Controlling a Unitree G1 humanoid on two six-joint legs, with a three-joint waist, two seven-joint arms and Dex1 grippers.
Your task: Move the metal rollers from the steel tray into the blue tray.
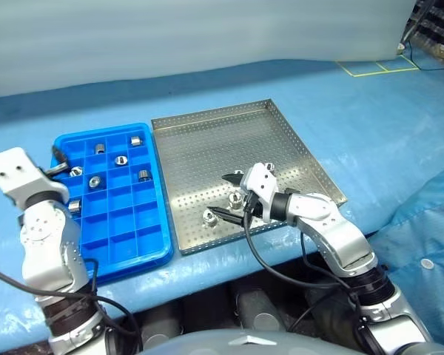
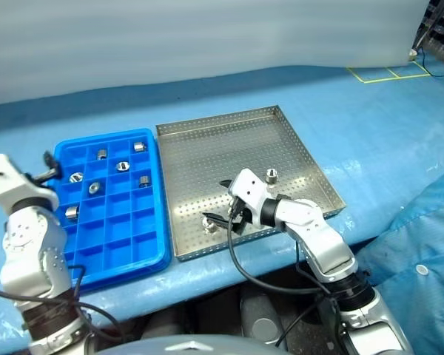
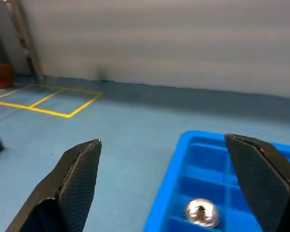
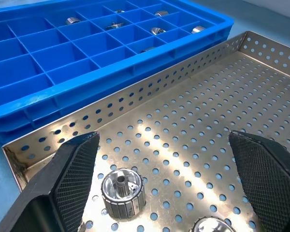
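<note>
- While several metal rollers (image 1: 209, 217) lie in the steel tray (image 1: 207, 140), the right pincer (image 1: 227, 196) hangs released over them.
- Left pincer (image 1: 57, 161), released, hovers at the blue tray (image 1: 126, 244), which holds seven rollers.

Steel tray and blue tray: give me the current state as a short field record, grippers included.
steel tray: several metal rollers left, in its middle and front
blue tray: seven rollers in separate compartments, mostly toward the far end
right gripper: open, empty, low over the steel tray with a roller between its fingers
left gripper: open, empty, at the blue tray's outer side
task status: partly done, several rollers not yet moved
</note>
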